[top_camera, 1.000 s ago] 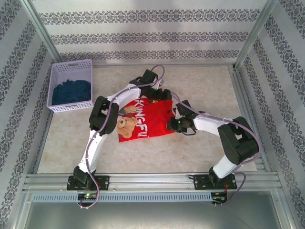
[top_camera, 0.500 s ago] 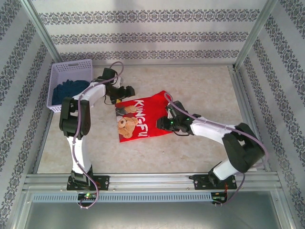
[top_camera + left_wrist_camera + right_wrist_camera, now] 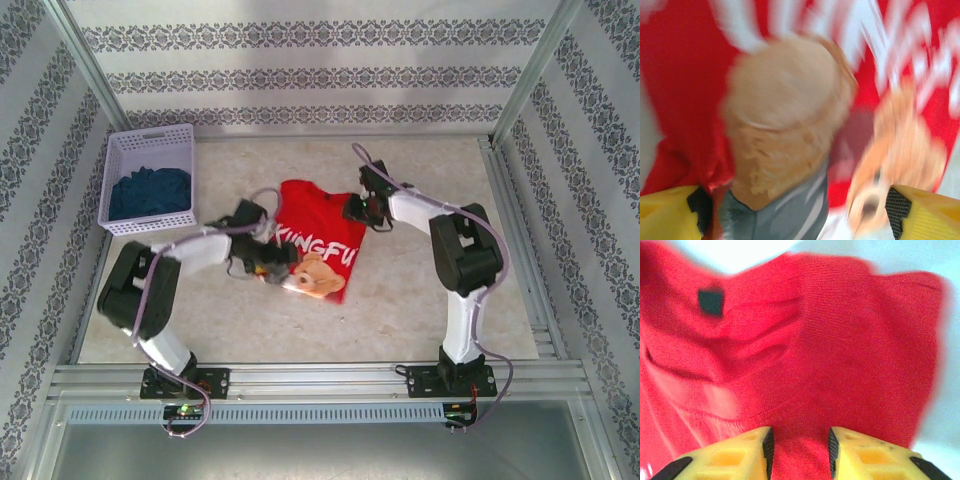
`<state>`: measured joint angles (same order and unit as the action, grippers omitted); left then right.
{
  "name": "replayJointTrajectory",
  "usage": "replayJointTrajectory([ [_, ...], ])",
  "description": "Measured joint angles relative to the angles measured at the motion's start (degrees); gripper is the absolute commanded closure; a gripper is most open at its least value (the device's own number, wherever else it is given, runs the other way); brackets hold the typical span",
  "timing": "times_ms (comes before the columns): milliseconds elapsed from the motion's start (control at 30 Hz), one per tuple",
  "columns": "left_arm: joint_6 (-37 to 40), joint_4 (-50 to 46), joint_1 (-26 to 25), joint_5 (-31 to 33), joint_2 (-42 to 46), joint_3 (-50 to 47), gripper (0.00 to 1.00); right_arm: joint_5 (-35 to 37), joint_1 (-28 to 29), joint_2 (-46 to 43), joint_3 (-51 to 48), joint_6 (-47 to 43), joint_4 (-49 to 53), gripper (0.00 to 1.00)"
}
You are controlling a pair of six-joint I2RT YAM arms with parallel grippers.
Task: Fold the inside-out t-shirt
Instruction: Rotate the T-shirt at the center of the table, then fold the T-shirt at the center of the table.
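Note:
The bright red t-shirt (image 3: 318,212) lies mid-table with its white lettering and a bear print facing up. My left gripper (image 3: 272,268) is at the shirt's lower left edge. In the blurred left wrist view the gripper (image 3: 795,217) is open, its yellow fingers (image 3: 920,212) wide apart over the printed cloth (image 3: 685,75). My right gripper (image 3: 356,208) is at the shirt's upper right edge. In the right wrist view this gripper (image 3: 798,451) is partly open over a ridge of red cloth (image 3: 840,340). A small dark label (image 3: 710,301) shows on the fabric.
A white basket (image 3: 150,143) holding dark blue cloth (image 3: 148,192) stands at the back left. Metal frame rails (image 3: 515,230) border the table on the right and front. Bare tabletop (image 3: 430,290) lies right of and in front of the shirt.
The shirt has slid right and turned, its lettering now running across. The left gripper swung from the shirt's upper edge to the shirt's lower left. The right gripper moved up to the far right edge.

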<state>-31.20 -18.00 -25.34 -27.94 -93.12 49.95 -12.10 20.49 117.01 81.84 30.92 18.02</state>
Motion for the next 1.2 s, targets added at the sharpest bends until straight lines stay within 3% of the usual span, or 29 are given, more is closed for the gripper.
replayJointTrajectory([
  [67, -2.4, -0.1, -5.4, -0.5, 3.8, -3.3, 0.07, -0.3, 0.6, 0.5, 3.4, -3.4, 1.5, 0.54],
  [133, -3.0, -2.6, -6.0, 1.7, 6.9, -3.6, 0.06, -0.7, 0.8, -1.8, 3.3, -6.4, 2.4, 0.47],
  [300, -2.3, -5.1, 3.7, 8.1, 6.6, 6.5, 0.06, -3.1, 0.2, -5.3, 2.9, -10.9, 4.1, 0.4],
  [433, -2.5, -3.6, 11.5, 11.2, 1.4, 11.5, 0.06, -3.7, -0.1, -1.8, 8.1, -13.9, 6.7, 0.3],
  [633, -2.7, -3.4, 15.4, 10.4, -14.4, 18.5, 0.08, -5.7, -0.5, 11.2, 23.2, -16.2, 9.1, 0.23],
  [733, -2.7, -5.1, 15.2, 9.7, -16.7, 22.1, 0.12, -6.0, -0.5, 15.8, 26.9, -16.5, 11.9, 0.21],
  [967, -2.3, -0.9, 13.9, 7.7, -20.4, 24.3, 0.32, -6.9, -0.3, 22.0, 35.1, -17.7, 18.5, 0.28],
  [1200, -2.5, 0.7, 14.1, 7.6, -21.7, 24.5, 0.56, -8.9, 1.3, 24.6, 38.1, -17.4, 19.6, 0.54],
])
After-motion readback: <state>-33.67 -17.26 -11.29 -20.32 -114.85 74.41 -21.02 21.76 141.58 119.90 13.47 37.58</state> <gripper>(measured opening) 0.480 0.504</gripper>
